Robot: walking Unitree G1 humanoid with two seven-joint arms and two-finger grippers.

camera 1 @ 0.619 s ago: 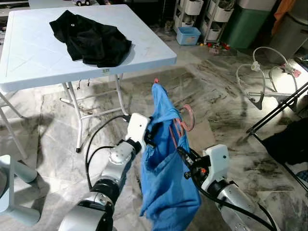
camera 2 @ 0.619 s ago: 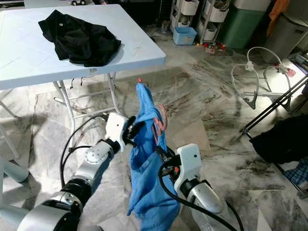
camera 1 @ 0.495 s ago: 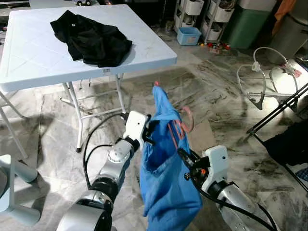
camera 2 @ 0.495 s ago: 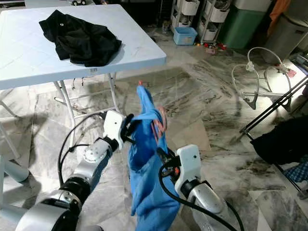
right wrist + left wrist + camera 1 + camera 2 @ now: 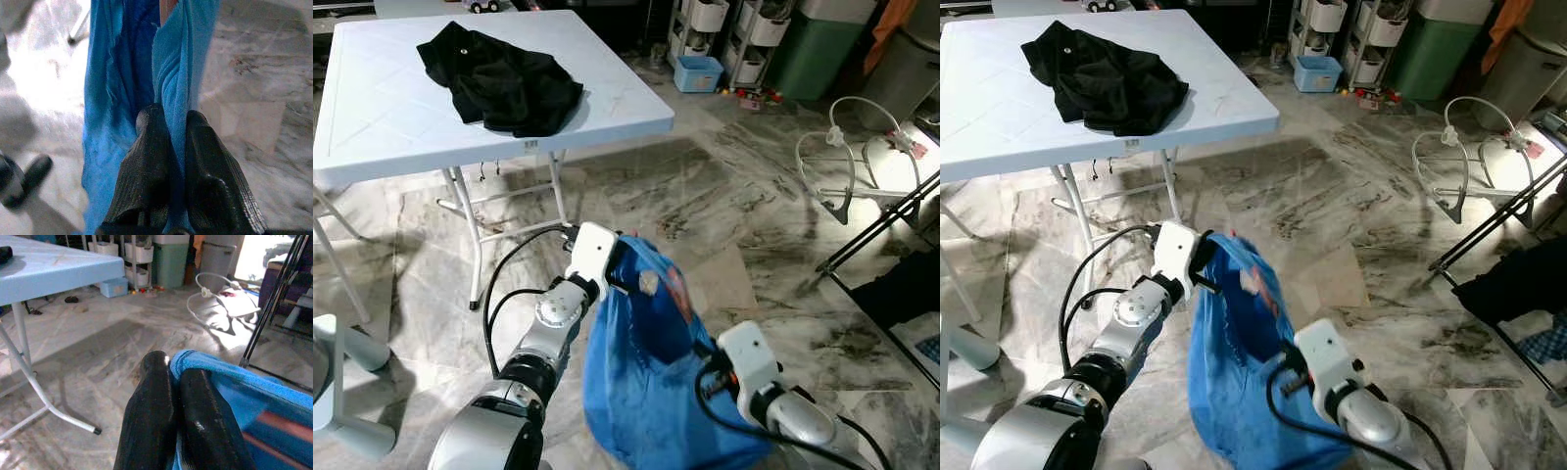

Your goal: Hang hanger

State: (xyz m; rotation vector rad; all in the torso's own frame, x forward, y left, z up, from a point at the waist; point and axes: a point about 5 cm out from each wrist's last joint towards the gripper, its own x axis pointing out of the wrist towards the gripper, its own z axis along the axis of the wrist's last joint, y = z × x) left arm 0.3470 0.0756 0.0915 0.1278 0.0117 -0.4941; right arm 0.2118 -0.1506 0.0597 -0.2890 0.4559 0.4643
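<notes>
Both grippers are pinching one blue garment (image 5: 651, 392) low over the marble floor (image 5: 754, 196): the left gripper (image 5: 173, 377) is clamping its edge, the right gripper (image 5: 171, 122) a fold. A pinkish streak, possibly the hanger (image 5: 677, 290), is blurred. One black garment (image 5: 504, 83) is lying on the far-left table (image 5: 372, 127).

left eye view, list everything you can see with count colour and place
folding table: 1, white, far left
garment: 1, black, crumpled on the table
blue garment: 1, blue, held between both hands over the floor, a pinkish hanger partly showing inside it
storage bin: 1, light blue, on the floor beyond the table
large bin: 1, green, far right
wire stand: 1, white, on the floor at right
drying rack: 1, black, right edge
floor: marbled grey
left hand: 1, black fingers, shut on the blue garment's edge
right hand: 1, black fingers, shut on the blue garment
</notes>
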